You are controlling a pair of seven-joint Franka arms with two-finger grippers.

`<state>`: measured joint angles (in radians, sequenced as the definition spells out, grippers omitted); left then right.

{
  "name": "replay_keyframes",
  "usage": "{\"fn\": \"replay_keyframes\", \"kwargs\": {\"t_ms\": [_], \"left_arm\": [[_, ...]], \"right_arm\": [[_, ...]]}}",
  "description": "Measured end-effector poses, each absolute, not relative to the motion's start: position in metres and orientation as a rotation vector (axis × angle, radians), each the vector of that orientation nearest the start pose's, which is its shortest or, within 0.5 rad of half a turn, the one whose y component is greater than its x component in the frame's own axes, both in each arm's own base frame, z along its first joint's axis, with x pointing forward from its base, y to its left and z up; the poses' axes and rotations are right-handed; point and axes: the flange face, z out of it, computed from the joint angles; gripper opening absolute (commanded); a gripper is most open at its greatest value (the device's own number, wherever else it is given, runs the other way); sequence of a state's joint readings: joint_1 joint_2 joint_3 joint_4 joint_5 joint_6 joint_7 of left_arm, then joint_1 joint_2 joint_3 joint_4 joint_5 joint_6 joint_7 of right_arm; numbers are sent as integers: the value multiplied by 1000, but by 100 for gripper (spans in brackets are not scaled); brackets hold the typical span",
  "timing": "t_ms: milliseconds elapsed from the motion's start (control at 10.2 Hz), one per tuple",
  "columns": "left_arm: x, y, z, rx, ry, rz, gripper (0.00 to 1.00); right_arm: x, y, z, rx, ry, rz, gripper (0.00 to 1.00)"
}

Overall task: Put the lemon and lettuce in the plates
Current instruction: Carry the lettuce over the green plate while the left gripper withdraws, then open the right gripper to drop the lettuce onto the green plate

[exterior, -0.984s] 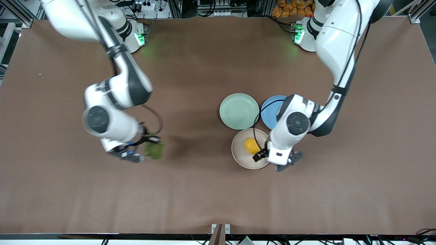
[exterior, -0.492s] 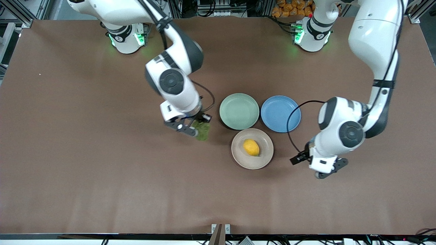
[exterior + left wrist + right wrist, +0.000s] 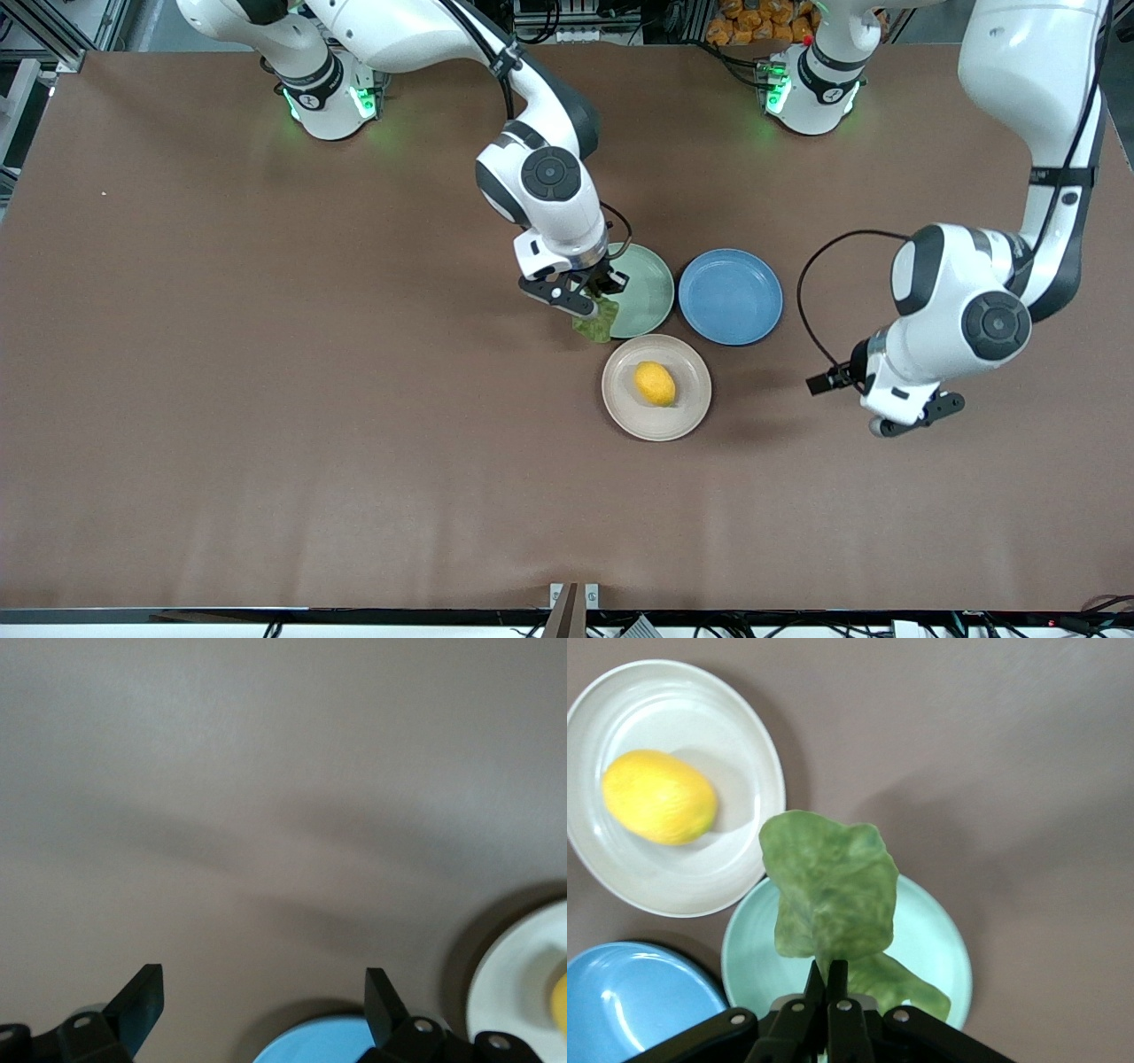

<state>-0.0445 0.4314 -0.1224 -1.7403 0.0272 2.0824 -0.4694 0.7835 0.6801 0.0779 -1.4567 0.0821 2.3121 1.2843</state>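
text: none readable | labels: none | numbers: none | signs: none

Lemon: small oval bright yellow fruit (image 3: 655,383), lying in round cream-beige plate (image 3: 687,414).
Lettuce: wrinkly green leaf (image 3: 597,322), hanging over pale mint-green plate (image 3: 651,288) edge.

- The worktop (image 3: 266,399) is a plain brown sheet under both arms.
- Three plates lie on it, close together.
- The mint plate (image 3: 647,292) sits beside the blue plate (image 3: 730,296), which is toward the left arm's end.
- The cream plate (image 3: 656,416) lies nearer the front camera, just beside both.
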Motion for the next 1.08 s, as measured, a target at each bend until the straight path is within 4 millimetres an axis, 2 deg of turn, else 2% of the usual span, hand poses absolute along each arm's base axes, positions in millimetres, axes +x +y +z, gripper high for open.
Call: {"fn": "replay_keyframes", "kwargs": {"t_ms": [98,197,295,492,590,689,787,885,984,1082], "left_arm": [[626,-90,336,-3108,-407,149,100],[611,-72,357,-3105,-359,152,100],[598,-53,385,-3104,-321,151,100],[576,-32,448,-3116,-298,89,100],[569,-26,477,-3124,-305,17,100],[564,-23,505,-3131,-314,-61,100],[561,-20,533,-3135,-319,-137,100],[560,-22,555,-3138,-316,-182,100],[560,-27,570,-3139,-302,-190,100],[558,-31,582,-3140,-278,-175,100]], "right_arm": [[482,561,295,-2816,733,8,0],[476,570,286,-2795,751,3,46],[467,578,277,-2781,771,2,99],[453,590,274,-2787,767,-15,100],[454,592,280,-2806,745,-46,100],[456,591,298,-2835,724,-77,100],[459,586,335,-2861,716,-102,100],[461,574,385,-2885,720,-118,100],[463,552,437,-2914,719,-126,100],[472,518,484,-2946,705,-132,100]]}}
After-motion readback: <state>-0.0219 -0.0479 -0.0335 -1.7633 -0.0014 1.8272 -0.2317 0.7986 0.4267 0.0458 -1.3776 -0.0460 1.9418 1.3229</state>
